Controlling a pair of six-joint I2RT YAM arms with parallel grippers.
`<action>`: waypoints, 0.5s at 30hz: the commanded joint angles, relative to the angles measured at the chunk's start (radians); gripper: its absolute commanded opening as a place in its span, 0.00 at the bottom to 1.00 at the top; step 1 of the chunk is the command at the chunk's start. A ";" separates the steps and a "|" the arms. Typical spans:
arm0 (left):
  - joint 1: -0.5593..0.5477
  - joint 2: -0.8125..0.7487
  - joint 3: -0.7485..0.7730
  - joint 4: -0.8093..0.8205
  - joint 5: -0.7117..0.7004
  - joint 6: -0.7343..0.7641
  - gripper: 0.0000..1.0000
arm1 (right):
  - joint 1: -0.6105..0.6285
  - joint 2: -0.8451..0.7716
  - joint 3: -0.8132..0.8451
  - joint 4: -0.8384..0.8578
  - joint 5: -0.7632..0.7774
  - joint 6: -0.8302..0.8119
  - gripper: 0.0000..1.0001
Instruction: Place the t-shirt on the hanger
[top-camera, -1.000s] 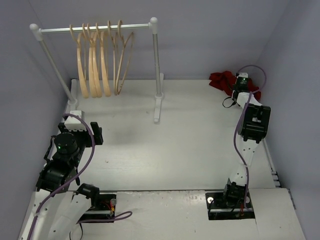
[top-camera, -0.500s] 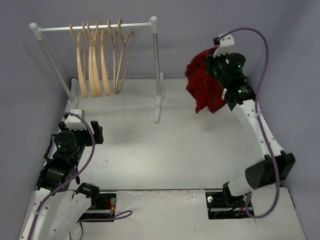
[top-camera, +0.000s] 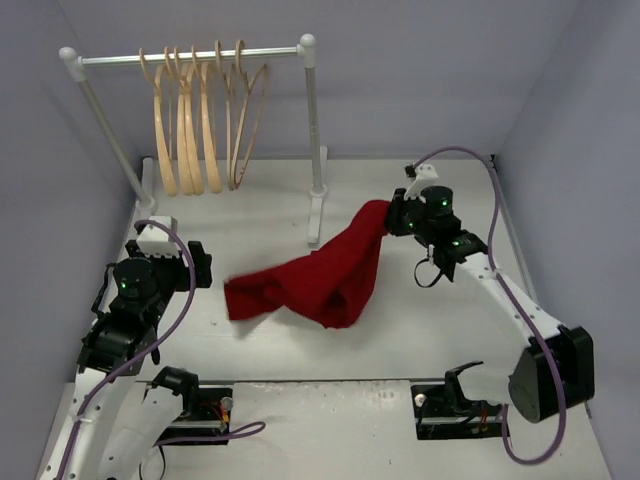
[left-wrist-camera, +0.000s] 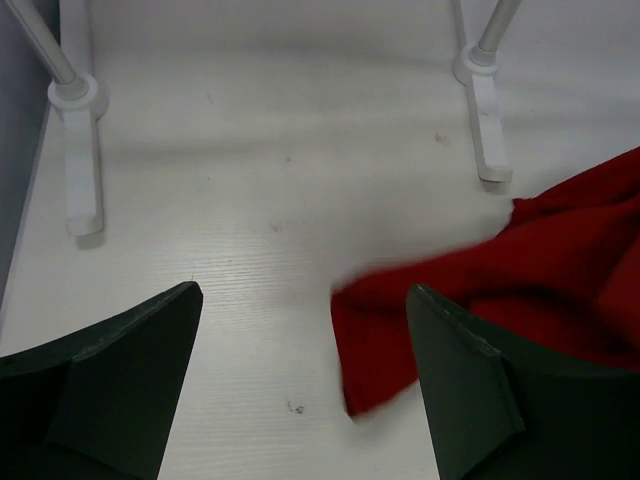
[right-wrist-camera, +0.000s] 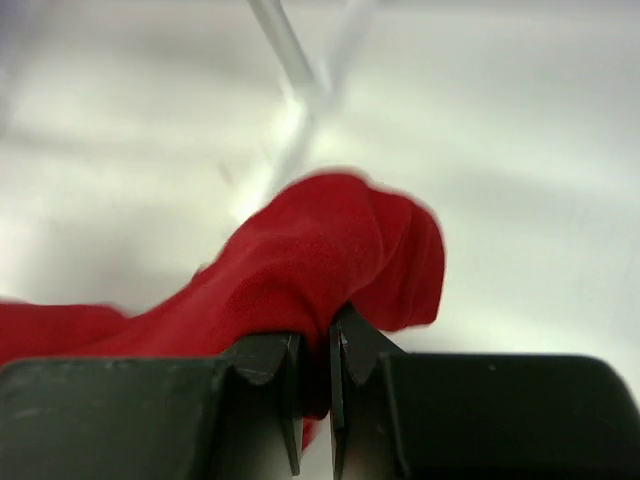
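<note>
Holding t-shirt (top-camera: 320, 280) by bunched edge, right gripper (right-wrist-camera: 315, 345) clamped nearly closed on cloth; rest trails across mid-table (top-camera: 400, 340). Left gripper (left-wrist-camera: 303, 292) spread wide, empty. Hanger (top-camera: 190, 130) on rail (top-camera: 190, 57), unfetched; dressing all left.

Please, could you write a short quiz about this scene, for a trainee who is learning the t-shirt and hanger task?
1. True or false: the t-shirt already hangs on a hanger.
2. Whose jaws pinch the t-shirt? A) left arm B) right arm C) both
3. Fill in: the hangers hang from a metal ____.

Key: 1 false; 2 B; 3 rail.
</note>
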 joint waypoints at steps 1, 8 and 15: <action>0.005 0.032 0.021 0.082 0.063 -0.010 0.79 | 0.001 0.044 -0.097 0.075 0.071 0.102 0.03; 0.004 0.042 0.020 0.089 0.072 -0.009 0.79 | 0.003 0.116 -0.133 0.076 0.057 0.094 0.02; 0.005 0.049 0.021 0.092 0.120 -0.007 0.79 | 0.049 0.114 -0.042 0.074 -0.028 0.093 0.03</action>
